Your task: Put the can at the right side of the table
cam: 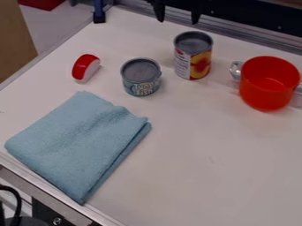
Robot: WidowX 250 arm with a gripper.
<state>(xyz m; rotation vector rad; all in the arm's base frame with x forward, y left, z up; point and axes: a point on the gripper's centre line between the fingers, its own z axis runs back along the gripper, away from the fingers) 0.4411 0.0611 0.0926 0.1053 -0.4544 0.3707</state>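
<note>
Nearest, at 8 o'clock on the smooth white table (pixel 206 176): blue cloth (pixel 80 141), soft nap, folded. Short can (pixel 141 81), squat metal cylinder, upright near 12 o'clock. Red pot (pixel 265 95), glossy and round, towards 3 o'clock. Red-and-white piece (pixel 86 67), curved, between 10 and 11. Tall can (pixel 193 57), metal with paper label, upright at 1 o'clock. Farthest, gripper (pixel 178 20), fingers apart. From it, the tall can lies nearer, between 5 and 6 o'clock; the short can lies towards 7. Which is meant is undetermined; either's long axis is vertical.
</note>
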